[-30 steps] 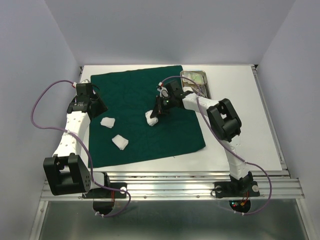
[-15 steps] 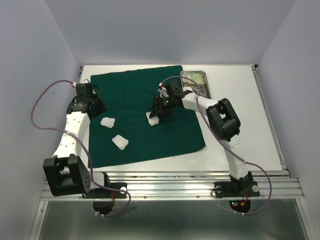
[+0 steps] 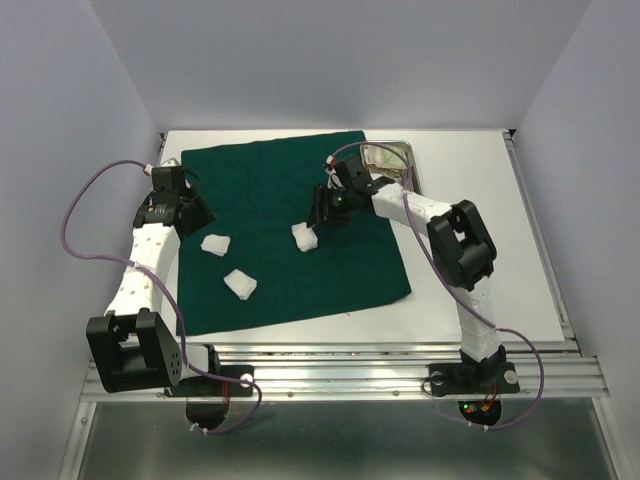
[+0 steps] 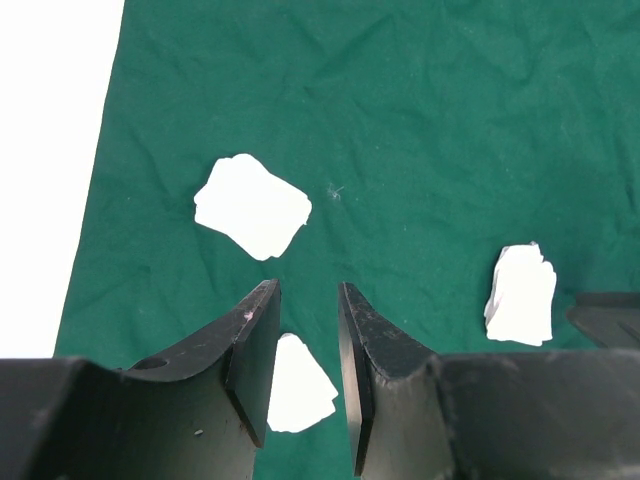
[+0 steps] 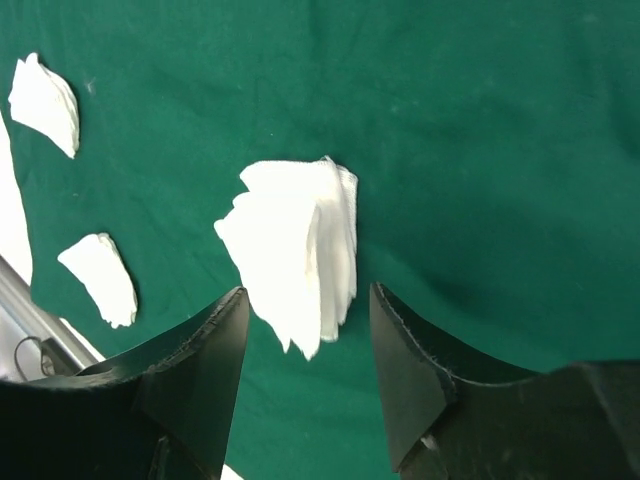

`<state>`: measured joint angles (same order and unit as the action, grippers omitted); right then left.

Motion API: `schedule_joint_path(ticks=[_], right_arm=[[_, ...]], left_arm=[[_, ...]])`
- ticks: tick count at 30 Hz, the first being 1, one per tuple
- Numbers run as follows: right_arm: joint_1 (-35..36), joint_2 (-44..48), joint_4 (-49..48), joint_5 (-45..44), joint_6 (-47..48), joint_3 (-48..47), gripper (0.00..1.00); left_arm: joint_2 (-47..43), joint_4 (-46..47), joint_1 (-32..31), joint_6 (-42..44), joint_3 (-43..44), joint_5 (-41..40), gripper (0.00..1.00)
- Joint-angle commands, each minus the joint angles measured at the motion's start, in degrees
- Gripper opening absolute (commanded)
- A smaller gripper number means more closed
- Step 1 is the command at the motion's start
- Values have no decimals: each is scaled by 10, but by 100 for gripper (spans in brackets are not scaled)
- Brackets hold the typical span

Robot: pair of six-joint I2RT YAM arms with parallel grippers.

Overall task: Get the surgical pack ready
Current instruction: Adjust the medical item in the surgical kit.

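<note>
The dark green drape point(image 3: 290, 270) lies spread on the table. Three white gauze pads rest on it: one at the left point(image 3: 215, 244), one nearer the front point(image 3: 240, 284), and a stacked one in the middle point(image 3: 304, 237). My right gripper point(image 3: 320, 215) hovers open just behind the stacked pad point(image 5: 295, 250), its fingertips either side of the pad's near end and apart from it point(image 5: 308, 292). My left gripper point(image 3: 193, 212) is open over the drape's left part and holds nothing point(image 4: 306, 290); a gauze pad point(image 4: 295, 395) shows beneath its gap. The steel tray point(image 3: 388, 146) stands at the drape's back right corner.
The right arm partly hides what is in the tray. Bare white table point(image 3: 490, 250) lies right of the drape, with a narrow strip on the left point(image 4: 50, 150). In the left wrist view the other two pads point(image 4: 252, 205) point(image 4: 522, 293) lie ahead.
My right gripper has opened, leaving the stacked gauze pad on the drape, and has drawn back a little toward the tray. The left arm has not moved.
</note>
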<state>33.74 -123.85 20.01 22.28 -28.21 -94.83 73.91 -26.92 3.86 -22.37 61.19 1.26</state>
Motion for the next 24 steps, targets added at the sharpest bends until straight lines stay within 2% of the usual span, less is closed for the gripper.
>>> schedule_joint_path(ticks=[1, 2, 4, 5, 10, 16, 24], right_arm=[[2, 42, -23, -37, 8, 9, 55], [2, 40, -23, -35, 8, 7, 53], [2, 28, -25, -14, 3, 1, 41], [7, 25, -28, 4, -1, -1, 31], [26, 5, -49, 49, -8, -17, 16], [32, -41, -54, 78, -19, -56, 15], [32, -95, -53, 53, -29, -85, 12]], left_arm=[[-10, 4, -3, -4, 7, -5, 41], [-10, 4, -3, -4, 8, -5, 41], [-10, 4, -3, -4, 8, -5, 41], [-10, 4, -2, -4, 7, -5, 41], [-10, 4, -3, -2, 3, -6, 41], [-11, 3, -2, 1, 2, -6, 41], [4, 10, -2, 9, -12, -6, 45]])
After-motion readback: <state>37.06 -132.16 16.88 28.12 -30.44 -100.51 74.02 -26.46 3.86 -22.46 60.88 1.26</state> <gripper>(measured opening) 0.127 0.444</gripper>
